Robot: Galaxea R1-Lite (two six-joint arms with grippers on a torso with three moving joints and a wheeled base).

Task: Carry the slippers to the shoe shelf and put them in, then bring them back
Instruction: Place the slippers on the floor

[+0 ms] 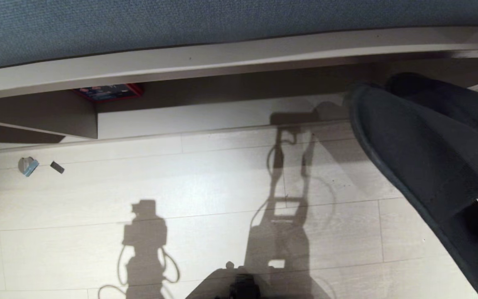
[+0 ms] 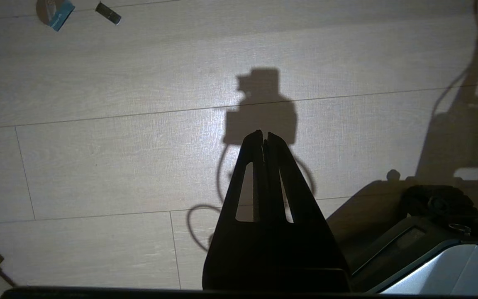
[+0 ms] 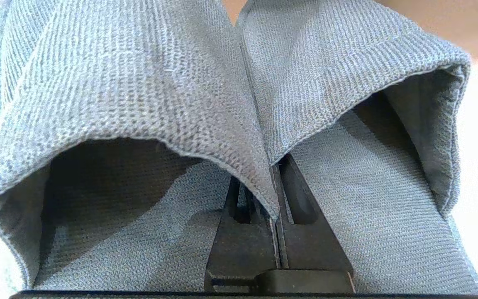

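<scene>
1. Closest to your head camera, the slippers (image 1: 425, 166) hang dark and large at the right edge, off the floor (image 1: 206, 187), toes pointing toward the shoe shelf (image 1: 222, 112).
2. You can see in the right wrist view that the right gripper (image 3: 273, 182) is clenched on the slippers (image 3: 147, 104), its two fingers (image 3: 301, 199) pinching the inner edges of both straps together where the pair meets.
3. Each slipper's opening gapes on either side of that pinch, so you look straight into the two grey knit toe pockets.
4. Your left gripper (image 2: 265, 135) hangs over the pale floor (image 2: 98, 158) with its fingers pressed together and nothing between them; it is well apart from the slippers.
5. You have the shoe shelf running across the upper part of the head view, with a pale base board and a vertical divider (image 1: 77, 120) on the left.
6. Look just to the right of that divider and you find a red-edged flat item (image 1: 108, 91) at the back of the recess; what it is cannot be told.
7. On the floor at the left, you see a small round grey-and-blue object (image 1: 28, 166) and a small dark block (image 1: 57, 167) lying just beside each other, apart from the shelf.
8. Shadows of both arms fall across the planks ahead of you.
</scene>
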